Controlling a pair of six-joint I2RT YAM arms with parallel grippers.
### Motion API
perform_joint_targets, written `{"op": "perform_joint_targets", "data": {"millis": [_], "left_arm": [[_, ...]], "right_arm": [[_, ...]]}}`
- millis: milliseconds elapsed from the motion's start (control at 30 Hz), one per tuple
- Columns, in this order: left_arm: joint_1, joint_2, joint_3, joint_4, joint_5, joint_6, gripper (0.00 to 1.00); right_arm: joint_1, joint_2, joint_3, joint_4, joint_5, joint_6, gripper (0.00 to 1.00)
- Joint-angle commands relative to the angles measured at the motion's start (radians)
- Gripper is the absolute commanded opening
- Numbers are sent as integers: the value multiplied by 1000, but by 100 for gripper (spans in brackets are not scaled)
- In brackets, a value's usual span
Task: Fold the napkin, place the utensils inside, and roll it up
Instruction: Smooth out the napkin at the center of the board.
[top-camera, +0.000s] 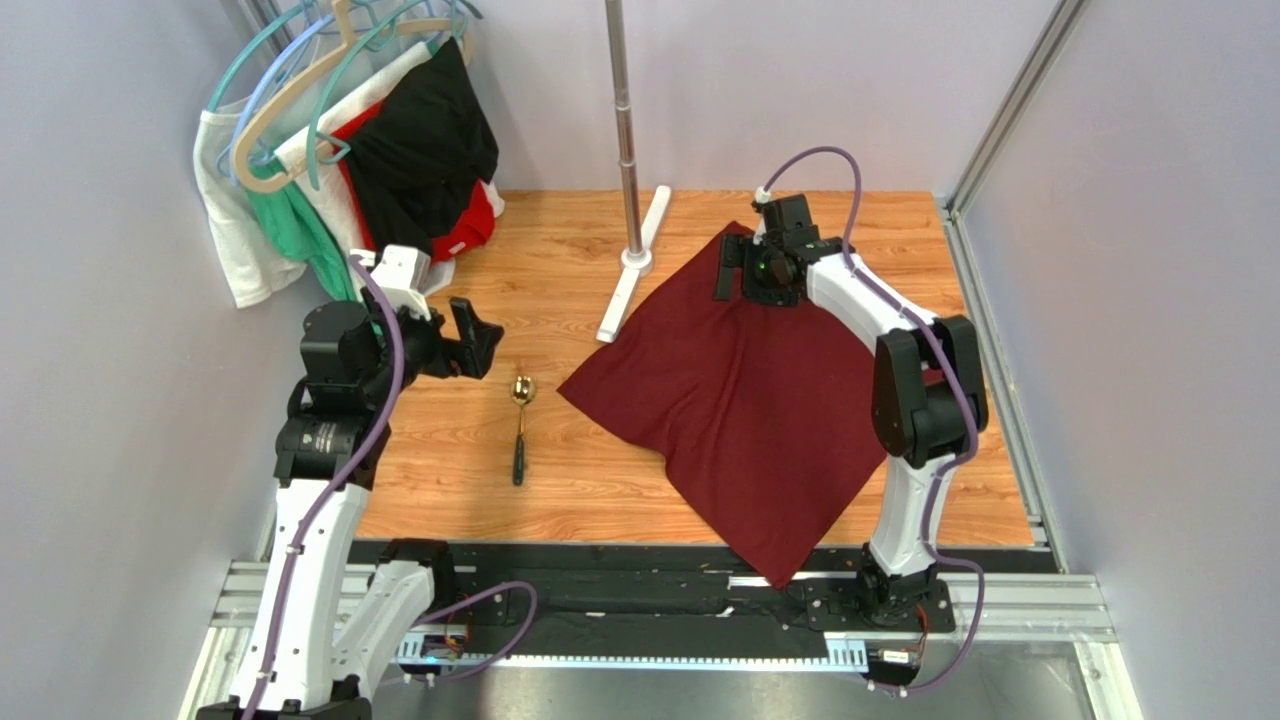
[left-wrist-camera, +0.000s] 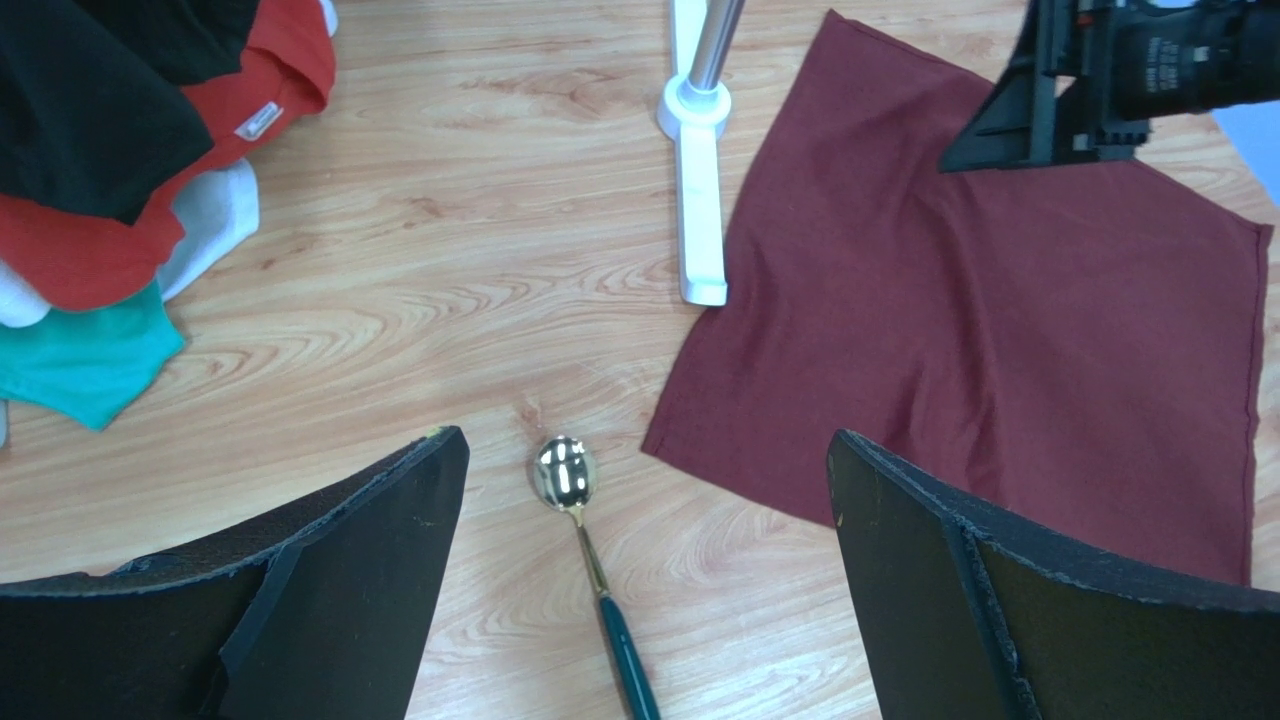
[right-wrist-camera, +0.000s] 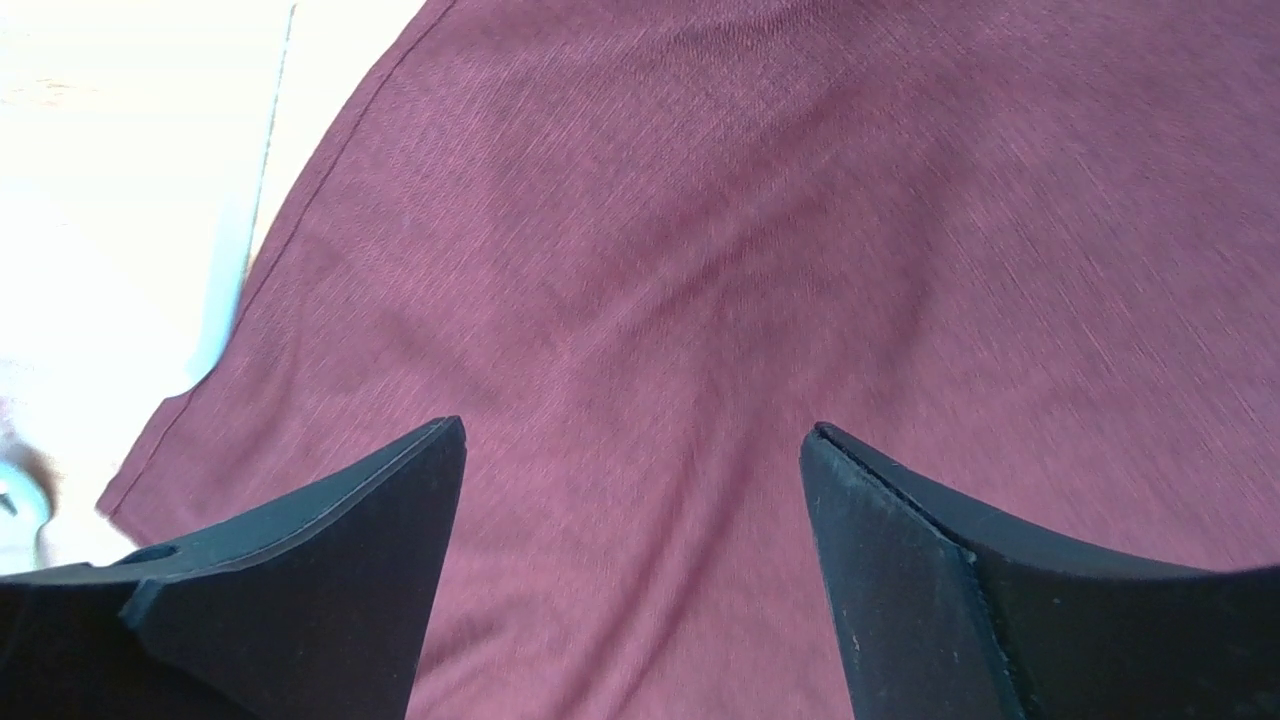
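The maroon napkin (top-camera: 744, 398) lies spread flat on the wooden table like a diamond, its near corner hanging over the front edge. It also shows in the left wrist view (left-wrist-camera: 992, 330) and fills the right wrist view (right-wrist-camera: 721, 270). The spoon (top-camera: 520, 423), gold bowl and dark handle, lies left of the napkin, apart from it; it shows in the left wrist view (left-wrist-camera: 589, 563). My left gripper (top-camera: 473, 336) is open and empty, raised above the table left of the spoon (left-wrist-camera: 646, 495). My right gripper (top-camera: 741, 270) is open and empty just above the napkin's far corner (right-wrist-camera: 631, 450).
Red, black, white and green garments on hangers (top-camera: 353, 150) hang at the back left. A metal pole (top-camera: 622, 105) stands on a white base (top-camera: 631, 270) touching the napkin's far left edge. Grey walls close in both sides; a black rail (top-camera: 601, 578) runs along the front.
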Motion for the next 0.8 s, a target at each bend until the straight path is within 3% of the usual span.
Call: {"op": "perform_joint_targets", "data": {"millis": [0, 367, 767], "left_arm": [[-5, 11, 4, 31, 17, 23, 98], [-30, 32, 2, 31, 20, 38, 97], [-82, 43, 11, 22, -26, 29, 96]], "right_arm": [[-25, 66, 75, 7, -32, -8, 87], [-114, 161, 61, 20, -66, 21, 87], [-229, 112, -91, -14, -48, 75, 87]]}}
